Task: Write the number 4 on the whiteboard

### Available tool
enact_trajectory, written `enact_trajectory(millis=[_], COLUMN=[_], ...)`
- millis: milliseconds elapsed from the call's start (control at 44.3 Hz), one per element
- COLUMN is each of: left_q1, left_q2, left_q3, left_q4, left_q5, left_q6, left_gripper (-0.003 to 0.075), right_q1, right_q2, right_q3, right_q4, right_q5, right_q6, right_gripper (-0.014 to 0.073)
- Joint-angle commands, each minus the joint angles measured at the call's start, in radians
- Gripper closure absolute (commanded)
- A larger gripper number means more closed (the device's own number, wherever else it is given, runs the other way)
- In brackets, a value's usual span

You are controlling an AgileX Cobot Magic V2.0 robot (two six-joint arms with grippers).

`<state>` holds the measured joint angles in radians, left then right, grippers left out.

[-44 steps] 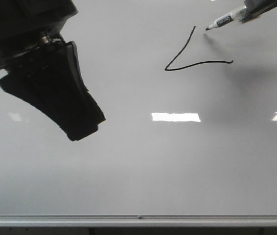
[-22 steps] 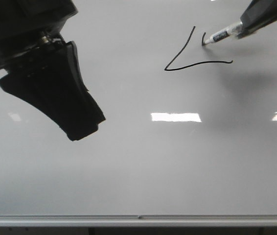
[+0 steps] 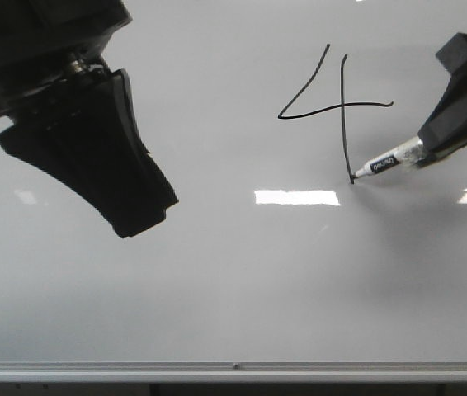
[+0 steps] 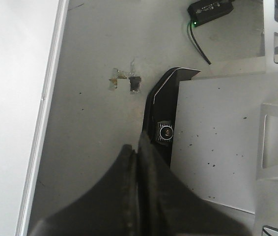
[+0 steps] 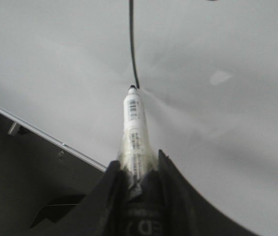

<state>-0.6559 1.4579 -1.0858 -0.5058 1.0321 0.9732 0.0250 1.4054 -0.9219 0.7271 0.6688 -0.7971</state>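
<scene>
Whiteboard (image 3: 242, 280) lies bare below the number 4 (image 3: 337, 103), whose stroke-end meets the marker (image 3: 386, 164) clamped in the right pincer (image 5: 138, 169).

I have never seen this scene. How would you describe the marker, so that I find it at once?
Start from the large glossy pale grey-white whiteboard and find the thin black hand-drawn number 4 in its upper right. Follow the long vertical stroke down to its lower end: the tip of the slim white marker with a printed label touches there. Unlike anything else, it is clamped in the dark right end effector.
</scene>
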Motion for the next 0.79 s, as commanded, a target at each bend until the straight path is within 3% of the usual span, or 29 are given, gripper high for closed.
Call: enact_trajectory(millis=[0, 90, 248, 293, 654, 767], left_q1=[-0.006, -0.006, -0.006, -0.006, -0.006, -0.006], left_q2=[-0.038, -0.038, -0.049, -0.056, -0.081, -0.081], left_q3=[-0.03, -0.03, -0.03, -0.03, -0.03, -0.03], left_q4=[-0.046, -0.048, -0.048, -0.056, -0.153, -0.159], left_q5=[-0.014, -0.044, -0.15, -0.178, -0.191, -0.156], left_q6=[-0.009, -0.009, -0.009, -0.007, 0.063, 0.063], left_gripper=[0.0722, 0.0576, 0.0095, 0.0019, 0.0171, 0.0276], right_q1=[0.017, 0.072, 0.203, 0.242, 0.46, 0.471], right_q2=[-0.105, -0.143, -0.158, -0.158, -0.158, -0.158], right_q3=[-0.064, -0.103, -0.161, -0.165, -0.165, -0.165], right_q4=[0.043, 0.043, 0.042, 0.04, 0.061, 0.068], right_q5=[0.104, 0.211, 0.376, 0.39, 0.319, 0.296], right_q6=[-0.032, -0.061, -0.062, -0.063, -0.084, -0.085], right_gripper=[0.0698, 0.0698, 0.0698, 0.0698, 0.0698, 0.0698])
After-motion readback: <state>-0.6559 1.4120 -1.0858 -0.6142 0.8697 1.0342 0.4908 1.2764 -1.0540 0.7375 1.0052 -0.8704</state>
